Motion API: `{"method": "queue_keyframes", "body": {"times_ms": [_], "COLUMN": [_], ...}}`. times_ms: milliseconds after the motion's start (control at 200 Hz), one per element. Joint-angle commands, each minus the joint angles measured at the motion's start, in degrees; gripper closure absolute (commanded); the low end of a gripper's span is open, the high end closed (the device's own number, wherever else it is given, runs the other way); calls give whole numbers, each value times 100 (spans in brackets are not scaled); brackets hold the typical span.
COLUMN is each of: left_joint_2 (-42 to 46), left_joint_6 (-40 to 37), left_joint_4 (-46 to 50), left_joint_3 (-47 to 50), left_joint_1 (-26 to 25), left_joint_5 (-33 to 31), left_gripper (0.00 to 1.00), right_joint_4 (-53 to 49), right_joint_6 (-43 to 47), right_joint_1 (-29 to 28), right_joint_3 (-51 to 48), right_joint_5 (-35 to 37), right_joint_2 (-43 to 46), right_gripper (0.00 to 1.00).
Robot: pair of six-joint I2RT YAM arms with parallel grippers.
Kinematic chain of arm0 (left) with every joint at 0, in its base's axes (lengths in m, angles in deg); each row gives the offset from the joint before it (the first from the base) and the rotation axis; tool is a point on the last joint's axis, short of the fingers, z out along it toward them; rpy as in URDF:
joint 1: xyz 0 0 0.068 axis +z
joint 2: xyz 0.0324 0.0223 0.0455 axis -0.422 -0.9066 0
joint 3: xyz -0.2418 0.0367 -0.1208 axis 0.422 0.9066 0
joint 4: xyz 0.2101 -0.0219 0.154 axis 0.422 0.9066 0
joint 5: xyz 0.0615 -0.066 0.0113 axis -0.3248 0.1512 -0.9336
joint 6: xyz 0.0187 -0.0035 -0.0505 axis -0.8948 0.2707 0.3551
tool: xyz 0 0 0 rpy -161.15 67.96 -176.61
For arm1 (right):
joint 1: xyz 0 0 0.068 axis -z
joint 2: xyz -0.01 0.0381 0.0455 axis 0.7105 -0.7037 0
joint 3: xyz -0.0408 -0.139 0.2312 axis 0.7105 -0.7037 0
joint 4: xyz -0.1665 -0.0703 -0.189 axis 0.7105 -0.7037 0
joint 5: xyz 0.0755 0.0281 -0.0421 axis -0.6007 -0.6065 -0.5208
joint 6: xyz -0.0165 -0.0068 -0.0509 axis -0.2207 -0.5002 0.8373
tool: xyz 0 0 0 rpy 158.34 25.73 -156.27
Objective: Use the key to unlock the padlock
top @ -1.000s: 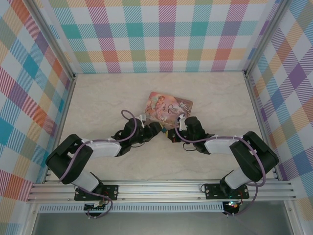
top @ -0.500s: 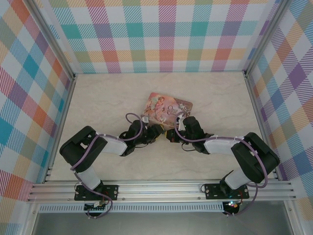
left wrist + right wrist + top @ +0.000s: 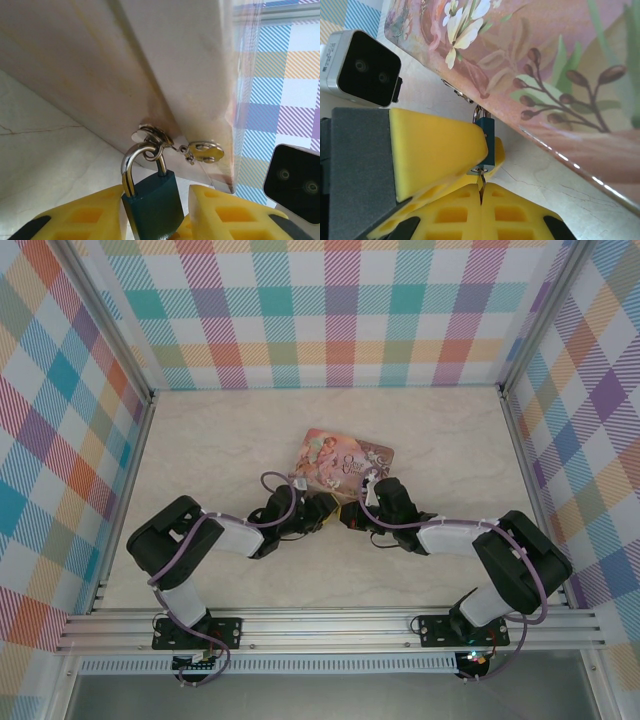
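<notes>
**Padlock and key brought together at the tin's clasp.**
The padlock (image 3: 153, 205) hangs at the near edge of the tin (image 3: 560, 60), its blue body between the left tool's still-open fingers. The right tool (image 3: 481, 195), pressed together on the key (image 3: 480, 176), now meets the lock's underside. A second ago a gap separated them. Insertion appears under way, with turning still to come.

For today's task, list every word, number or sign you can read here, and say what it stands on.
Pink illustrated rectangular tin: curly lettering on its lid, too small to read.
Black-faced silver camera box: tiny marks on its side, blurred.
Small blue padlock with silvery shackle: no marking visible.
</notes>
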Motion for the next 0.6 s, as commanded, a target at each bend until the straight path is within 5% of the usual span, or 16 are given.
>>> {"method": "queue_keyframes", "body": {"times_ms": [0, 235, 595], "left_joint_2": [-75, 4, 161], "left_joint_6": [206, 224, 266], "left_joint_4": [-305, -279, -79], "left_joint_3": [-101, -4, 144], "left_joint_1": [-95, -103, -93], "left_joint_5": [-71, -237, -589], "left_gripper": [64, 76, 69], "right_joint_4": [408, 283, 218], "right_joint_6": [-229, -229, -230], "right_joint_1": [-73, -83, -82], "right_joint_3": [139, 94, 26], "right_joint_5": [-139, -24, 46], "right_joint_2": [72, 129, 265], "right_gripper": [98, 98, 98]}}
